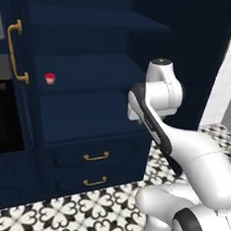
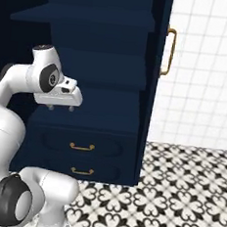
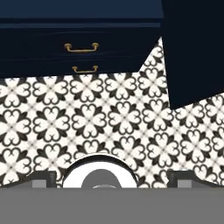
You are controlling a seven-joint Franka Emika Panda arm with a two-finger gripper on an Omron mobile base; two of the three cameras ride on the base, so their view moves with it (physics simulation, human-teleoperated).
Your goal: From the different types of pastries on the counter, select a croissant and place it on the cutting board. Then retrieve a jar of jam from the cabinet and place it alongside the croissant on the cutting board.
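Claw point(image 2: 60, 108) is hanging wide and empty, pointing floorward; I'm worrying my reach clips the shelf point(image 1: 88, 78) or topples the jar point(image 1: 50, 78).

A floor point(image 3: 109, 118) patterned in black-and-white floral tiles is seen; a white tiled wall point(image 2: 202, 75) is set to the right; two gold-handled navy drawers point(image 2: 82, 154) are shown closed.

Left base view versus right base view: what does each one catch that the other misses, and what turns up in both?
The left base view alone has the jar of jam on a cabinet shelf, plus a gold door handle at the left edge. The right base view alone has the gripper, open, pointing down. Both share the navy cabinet, two drawers with gold pulls, the white tiled wall and the patterned floor.
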